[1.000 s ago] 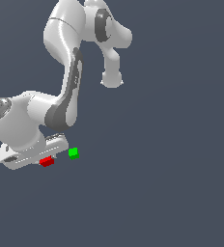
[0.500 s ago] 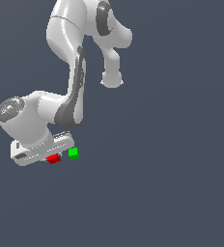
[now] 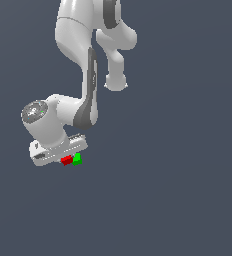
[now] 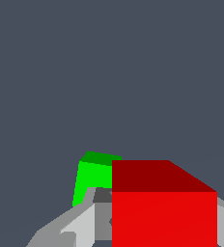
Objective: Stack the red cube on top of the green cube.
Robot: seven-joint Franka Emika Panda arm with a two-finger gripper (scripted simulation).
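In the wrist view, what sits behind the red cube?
The green cube shows behind the red cube; its near side is covered. Whether they touch cannot be told.

glossy white arm (image 3: 78, 35), matt red cube (image 4: 163, 207), matt green cube (image 4: 92, 176)

Background: a flat, uniform slate-blue matte surface (image 3: 188, 200) fills the exterior view edge to edge, with no seam or horizon marking floor from wall. The wrist view shows the same plain slate-blue field (image 4: 109, 72). Lighting even and diffuse; no texture or markings visible anywhere.
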